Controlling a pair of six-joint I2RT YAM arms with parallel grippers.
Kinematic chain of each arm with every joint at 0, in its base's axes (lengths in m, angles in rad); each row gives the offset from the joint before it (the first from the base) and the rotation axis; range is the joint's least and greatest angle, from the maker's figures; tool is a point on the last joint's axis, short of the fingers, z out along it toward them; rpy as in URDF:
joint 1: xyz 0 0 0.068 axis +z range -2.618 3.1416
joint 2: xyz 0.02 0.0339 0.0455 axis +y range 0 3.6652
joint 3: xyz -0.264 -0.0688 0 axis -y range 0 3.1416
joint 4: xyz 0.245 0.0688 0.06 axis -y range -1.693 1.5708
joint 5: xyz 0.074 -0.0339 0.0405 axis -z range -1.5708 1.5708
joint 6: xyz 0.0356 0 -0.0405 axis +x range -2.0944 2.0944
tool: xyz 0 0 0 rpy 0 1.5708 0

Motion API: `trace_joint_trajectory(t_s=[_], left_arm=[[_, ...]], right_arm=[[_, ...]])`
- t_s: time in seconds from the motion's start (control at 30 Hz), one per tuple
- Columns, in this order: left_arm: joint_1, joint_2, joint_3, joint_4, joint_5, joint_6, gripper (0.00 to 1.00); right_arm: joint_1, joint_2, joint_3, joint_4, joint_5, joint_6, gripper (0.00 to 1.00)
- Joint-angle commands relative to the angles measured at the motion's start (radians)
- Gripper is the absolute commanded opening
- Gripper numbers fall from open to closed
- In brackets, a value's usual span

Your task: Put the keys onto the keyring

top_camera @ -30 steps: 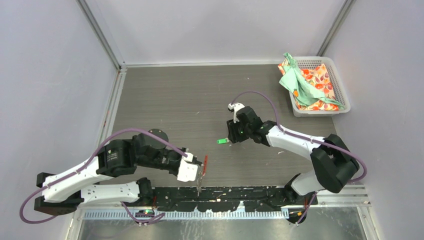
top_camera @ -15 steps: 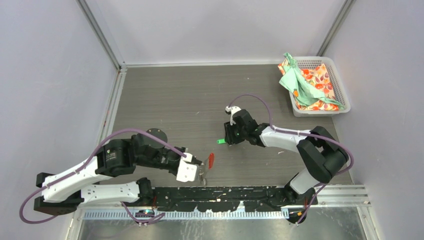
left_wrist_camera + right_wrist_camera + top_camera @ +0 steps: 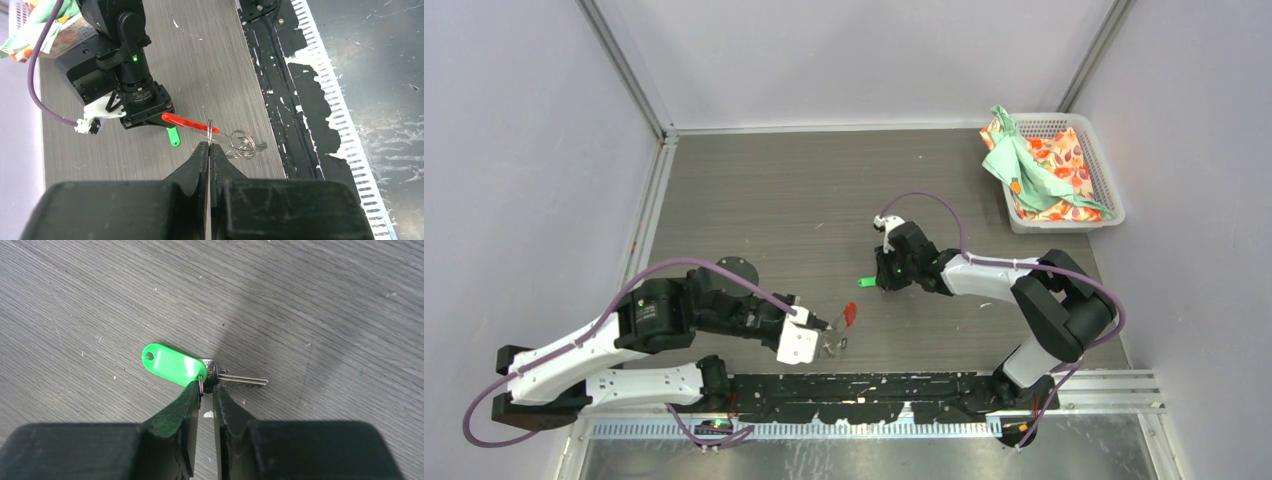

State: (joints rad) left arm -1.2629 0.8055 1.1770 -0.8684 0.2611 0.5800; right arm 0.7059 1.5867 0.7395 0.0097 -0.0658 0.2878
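Note:
My left gripper [image 3: 829, 336] is shut on the thin wire of the keyring [image 3: 243, 145], pinching it at the fingertips [image 3: 209, 146]. The ring's red tab [image 3: 187, 122] sticks out to the left and also shows in the top view [image 3: 850, 314]. The silver loops hang to the right, well above the table. The green-tagged key [image 3: 235, 380] lies flat on the table with its tag [image 3: 167, 361] to the left. My right gripper [image 3: 208, 385] is down on it, its fingertips still part open around the key's head and small ring. I cannot make out the black-tagged key.
A white basket [image 3: 1104, 180] with patterned and green cloths [image 3: 1024, 165] stands at the back right. A black disc [image 3: 742, 270] is part of the left arm. A black strip with worn patches [image 3: 904, 385] runs along the near edge.
My left gripper has swung the keyring up and to the right, so the red tab sits nearer the green key. My right wrist has shifted slightly left over the green key, which has stayed put.

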Motion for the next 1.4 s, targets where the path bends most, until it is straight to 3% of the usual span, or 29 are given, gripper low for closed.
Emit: trace_joint_trajectory(t_s=[0.0, 0.23, 0.3, 0.37, 0.5, 0.63, 0.73, 0.87, 1.07, 1.37], left_arm=[[0.000, -0.015, 0.029, 0.045, 0.006, -0.008, 0.00], [0.000, -0.017, 0.029, 0.049, 0.006, -0.012, 0.00], [0.000, -0.017, 0.028, 0.051, 0.007, -0.012, 0.00], [0.000, -0.017, 0.027, 0.051, 0.006, -0.012, 0.00], [0.000, -0.015, 0.022, 0.052, 0.015, -0.017, 0.00], [0.000, -0.015, 0.006, 0.061, 0.021, -0.038, 0.00], [0.001, -0.011, 0.003, 0.064, 0.040, -0.054, 0.00], [0.001, -0.014, -0.006, 0.089, 0.146, -0.008, 0.00], [0.004, 0.040, 0.023, 0.040, 0.299, 0.133, 0.00], [0.010, 0.129, 0.087, 0.031, 0.367, 0.201, 0.00]], right_arm=[[0.006, -0.010, -0.014, 0.042, -0.014, 0.008, 0.21], [0.005, -0.048, -0.045, 0.050, -0.006, 0.007, 0.27], [0.004, -0.044, -0.041, 0.051, -0.016, 0.004, 0.21], [0.005, -0.039, -0.034, 0.053, -0.027, -0.002, 0.03], [0.005, -0.074, -0.007, 0.003, -0.018, -0.059, 0.01], [0.016, -0.280, 0.029, -0.144, -0.003, -0.264, 0.01], [0.042, -0.470, 0.064, -0.300, -0.069, -0.484, 0.01], [0.051, -0.619, 0.210, -0.568, -0.199, -0.614, 0.01], [0.124, -0.646, 0.461, -0.861, -0.343, -0.755, 0.01], [0.228, -0.613, 0.627, -0.984, -0.568, -0.729, 0.01]])
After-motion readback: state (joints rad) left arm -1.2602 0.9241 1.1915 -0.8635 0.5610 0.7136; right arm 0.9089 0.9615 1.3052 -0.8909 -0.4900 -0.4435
